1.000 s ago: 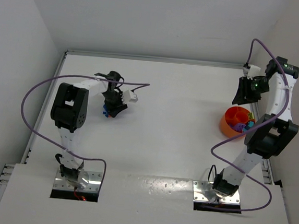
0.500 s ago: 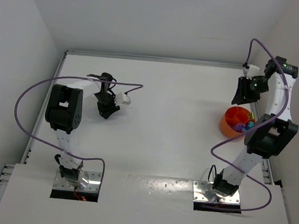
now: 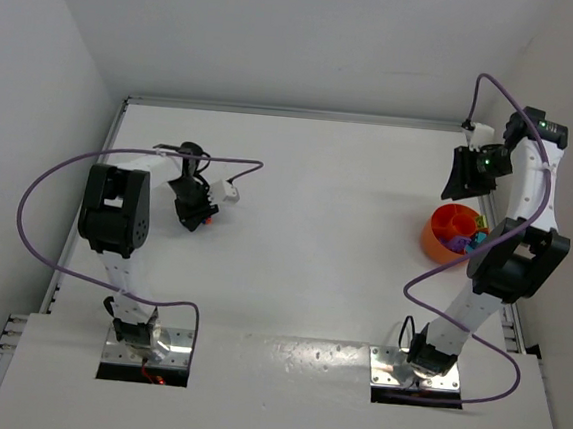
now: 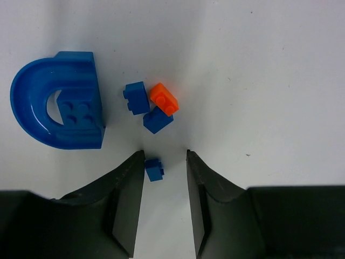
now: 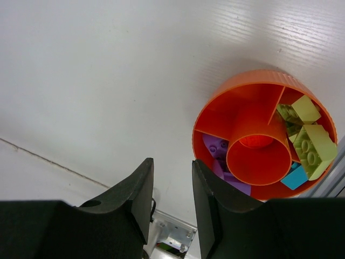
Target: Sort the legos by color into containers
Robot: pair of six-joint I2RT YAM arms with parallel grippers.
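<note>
Recorded left gripper (image 4: 165,154) aimed straight down, jaws parted astride small blue plastic brick (image 4: 154,170) on white tabletop (image 4: 269,81), unclamped. Recorded right gripper (image 5: 171,162) raised beside round orange divided plastic tub (image 5: 259,75), jaws parted, empty.

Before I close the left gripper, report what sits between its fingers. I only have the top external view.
Observer: A small blue brick lies between the open fingers of the left gripper, nearer the finger on the picture's left.
Operator: Now list what lies just beyond it.
Observer: Two more blue bricks and an orange brick sit clustered together, with a blue arch piece beside them.
Operator: Check the tub's contents.
Observer: The orange tub holds lime green bricks in one compartment and purple ones in another.
</note>
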